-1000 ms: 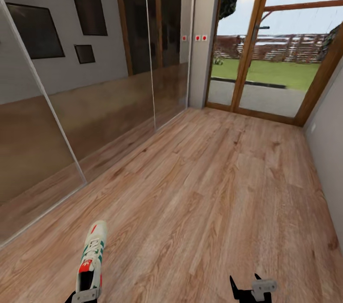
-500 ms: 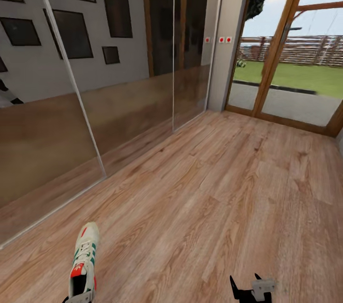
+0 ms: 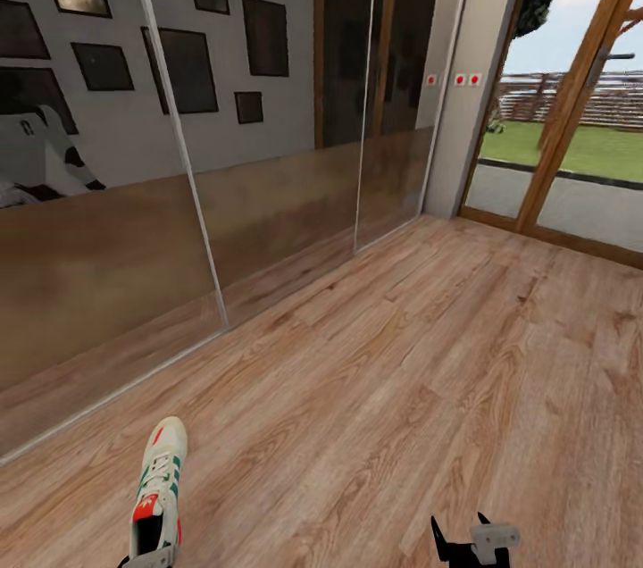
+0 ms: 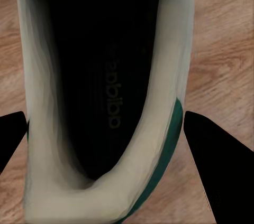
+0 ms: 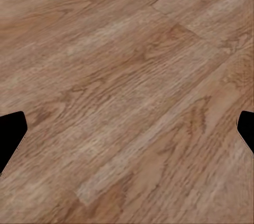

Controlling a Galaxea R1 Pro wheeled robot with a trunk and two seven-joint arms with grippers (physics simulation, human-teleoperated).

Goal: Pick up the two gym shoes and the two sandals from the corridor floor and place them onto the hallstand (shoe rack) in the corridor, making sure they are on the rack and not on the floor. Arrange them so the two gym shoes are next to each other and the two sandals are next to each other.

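Step in hand, as judged: carrying one gym shoe (image 3: pixel 158 495) toward the hallstand; the robot appears to be in transit along the corridor. The rack, the second sneaker and the sandals are not identifiable here.

Head view: the gym shoe sits at lower left of the frame, toe pointing up-frame, heel at the bottom edge where the left hand (image 3: pixel 152 559) meets it. Right hand (image 3: pixel 463 544) at lower right, dark fingers standing apart with nothing between them, corridor floor (image 3: pixel 420 389) beneath. Mirrored sliding panels (image 3: pixel 179 193) fill the left half; glazed door (image 3: pixel 572 148) with lawn beyond at upper right.

Left wrist view: looks straight down into the shoe's dark opening, off-white collar and green stripe (image 4: pixel 168 145) visible. Black fingers (image 4: pixel 217 166) flank the heel on either side; actual contact is not resolvable, though the shoe looks carried, heel between them.

Right wrist view: bare plank grain, finger tips (image 5: pixel 10 134) at the frame's far edges, wide open.

Next move, as judged: turn the base until the rack comes into sight, then bring the shoe over a shelf.
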